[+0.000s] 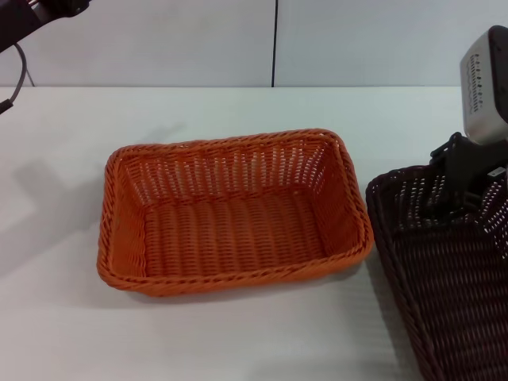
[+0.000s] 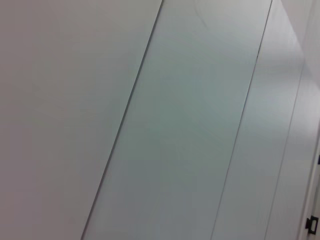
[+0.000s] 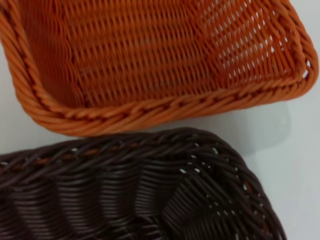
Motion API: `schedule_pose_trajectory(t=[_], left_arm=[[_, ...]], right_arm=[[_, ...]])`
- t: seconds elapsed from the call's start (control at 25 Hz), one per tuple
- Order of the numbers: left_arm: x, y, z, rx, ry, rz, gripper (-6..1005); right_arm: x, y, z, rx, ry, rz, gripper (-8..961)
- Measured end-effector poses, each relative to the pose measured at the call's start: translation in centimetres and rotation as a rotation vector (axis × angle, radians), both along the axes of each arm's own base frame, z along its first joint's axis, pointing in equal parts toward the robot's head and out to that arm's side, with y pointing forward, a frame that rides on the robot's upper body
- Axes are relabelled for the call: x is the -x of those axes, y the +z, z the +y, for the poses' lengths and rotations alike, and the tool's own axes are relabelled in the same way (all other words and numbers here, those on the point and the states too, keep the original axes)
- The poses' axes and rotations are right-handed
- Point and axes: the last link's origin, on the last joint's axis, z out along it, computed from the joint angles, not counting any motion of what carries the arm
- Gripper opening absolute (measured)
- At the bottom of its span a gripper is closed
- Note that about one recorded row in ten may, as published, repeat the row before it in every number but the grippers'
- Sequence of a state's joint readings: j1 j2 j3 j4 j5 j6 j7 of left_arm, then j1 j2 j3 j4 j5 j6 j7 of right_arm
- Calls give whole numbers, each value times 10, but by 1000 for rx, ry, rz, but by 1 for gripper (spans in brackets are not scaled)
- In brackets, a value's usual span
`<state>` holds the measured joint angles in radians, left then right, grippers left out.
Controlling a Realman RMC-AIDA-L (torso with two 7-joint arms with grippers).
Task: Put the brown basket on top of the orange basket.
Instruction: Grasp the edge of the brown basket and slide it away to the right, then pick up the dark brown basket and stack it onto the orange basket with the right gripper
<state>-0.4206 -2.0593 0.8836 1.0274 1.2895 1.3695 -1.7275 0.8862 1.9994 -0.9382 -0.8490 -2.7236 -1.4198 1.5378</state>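
Observation:
The orange basket (image 1: 230,230) stands empty and upright in the middle of the white table. The brown basket (image 1: 452,278) is at the right, close beside the orange one, tilted and apart from it. My right gripper (image 1: 462,184) is open at the brown basket's far rim, not yet gripping it. In the right wrist view the brown basket's rim (image 3: 125,190) lies next to the orange basket's rim (image 3: 150,107), with a strip of table between them. My left arm (image 1: 32,12) is raised at the far left corner. Its gripper is out of view.
The white table (image 1: 238,333) ends at a pale wall (image 1: 159,40) behind. The left wrist view shows only wall panels (image 2: 150,125).

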Motion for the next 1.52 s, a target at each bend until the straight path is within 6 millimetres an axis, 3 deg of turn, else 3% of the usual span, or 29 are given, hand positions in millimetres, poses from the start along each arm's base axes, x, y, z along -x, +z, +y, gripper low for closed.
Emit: schedule_pose_trajectory(t=[0.08, 0.36, 1.04, 1.52], left_arm=[[2, -1, 0, -1, 6, 1, 841], [7, -3, 2, -5, 17, 2, 840], [14, 3, 1, -39, 26, 1, 841], [13, 6, 5, -73, 23, 3, 840]], right_arm=[[-1, 2, -2, -6, 1, 19, 679], [-1, 18, -10, -8, -5, 34, 508], [20, 89, -43, 144, -197, 151, 220], [27, 116, -61, 196, -297, 256, 168]])
